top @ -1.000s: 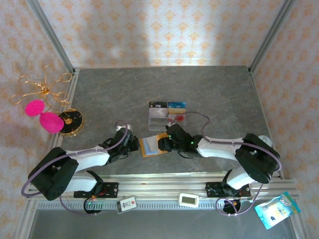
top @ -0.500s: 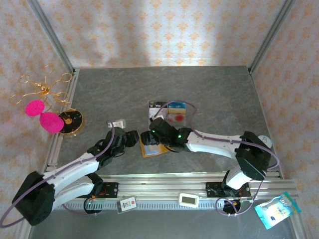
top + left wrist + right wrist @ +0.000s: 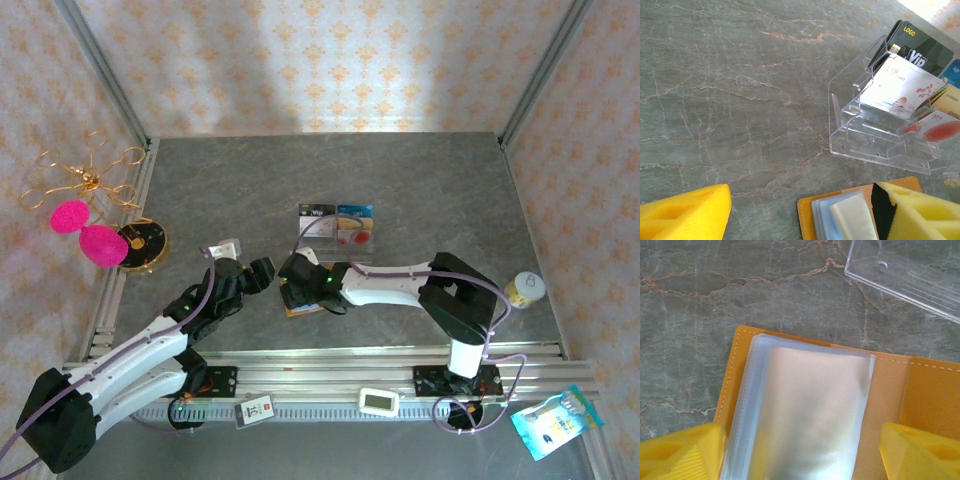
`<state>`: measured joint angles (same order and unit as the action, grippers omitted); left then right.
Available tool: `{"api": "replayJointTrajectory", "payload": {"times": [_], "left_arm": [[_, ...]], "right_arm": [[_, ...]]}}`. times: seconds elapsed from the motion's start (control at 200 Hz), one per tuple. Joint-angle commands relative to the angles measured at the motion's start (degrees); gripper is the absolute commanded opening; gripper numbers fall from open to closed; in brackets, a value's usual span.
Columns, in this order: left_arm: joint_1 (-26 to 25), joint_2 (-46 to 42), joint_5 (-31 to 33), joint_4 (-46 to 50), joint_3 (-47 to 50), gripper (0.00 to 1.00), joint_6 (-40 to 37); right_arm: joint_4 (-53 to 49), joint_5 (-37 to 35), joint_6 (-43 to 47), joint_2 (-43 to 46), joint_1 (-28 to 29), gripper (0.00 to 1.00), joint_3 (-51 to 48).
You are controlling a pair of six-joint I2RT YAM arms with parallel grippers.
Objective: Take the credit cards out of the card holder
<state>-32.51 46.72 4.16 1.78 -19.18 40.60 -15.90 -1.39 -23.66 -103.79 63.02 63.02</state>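
Two arms stretch over the grey marbled worktop (image 3: 430,180). At its far left edge sit a gold wire ornament (image 3: 88,178), a pink shape (image 3: 103,246) and a round black-and-gold disc (image 3: 145,240).

Next comes the left pincer (image 3: 260,275), just left of the card holder (image 3: 303,300). Its wrist view shows the left pincer (image 3: 802,200) released. The yellow fingers (image 3: 690,215) are spread wide with worktop and the holder's left part with its sleeves between them, and the right-hand finger sits over the holder's near corner.

The card holder (image 3: 890,385) lies opened flat near the front middle of the worktop, orange cover down. On it is a stack of clear sleeves (image 3: 805,410). From the left wrist, a pale card (image 3: 852,220) shows in the top sleeve.

The right pincer (image 3: 293,272) hangs over the holder's left part. Its wrist view shows the right pincer (image 3: 800,435) also released, one finger on either side of the sleeves. I cannot tell whether it touches them.

Just beyond the holder stands a clear acrylic tray (image 3: 840,125). It holds credit cards (image 3: 895,85) leaning upright in its compartments: black, white, gold and red-orange ones.

Further right, near the worktop's edge, stands a small pale can (image 3: 525,288).
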Motion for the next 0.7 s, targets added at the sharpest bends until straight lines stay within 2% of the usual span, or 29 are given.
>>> {"api": "replayJointTrajectory", "payload": {"times": [0.0, 0.31, 0.451, 0.601, 0.696], "left_arm": [[0.26, -0.46, 1.92, 1.47, -0.34, 0.75, 0.09], [0.26, -0.4, 1.58, 1.21, 0.17, 0.75, 0.03], [0.26, 0.16, 0.11, 0.06, 0.76, 0.75, 0.02], [0.26, 2.45, -3.61, -2.78, 1.73, 0.69, 0.09], [0.23, 4.84, -6.65, -5.28, 2.45, 0.66, 0.44]], "right_arm": [[-1.56, -2.3, 1.0, -1.27, 0.6, 0.79, 1.64], [-1.37, -2.21, 0.45, -4.05, 0.98, 0.76, 0.53], [-0.89, -1.97, -0.49, -3.96, 0.96, 0.66, -0.65], [0.09, -2.54, -1.96, -3.29, 0.96, 0.5, -2.12], [1.71, -2.23, -3.14, -2.2, 0.96, 0.48, -3.49]]}}
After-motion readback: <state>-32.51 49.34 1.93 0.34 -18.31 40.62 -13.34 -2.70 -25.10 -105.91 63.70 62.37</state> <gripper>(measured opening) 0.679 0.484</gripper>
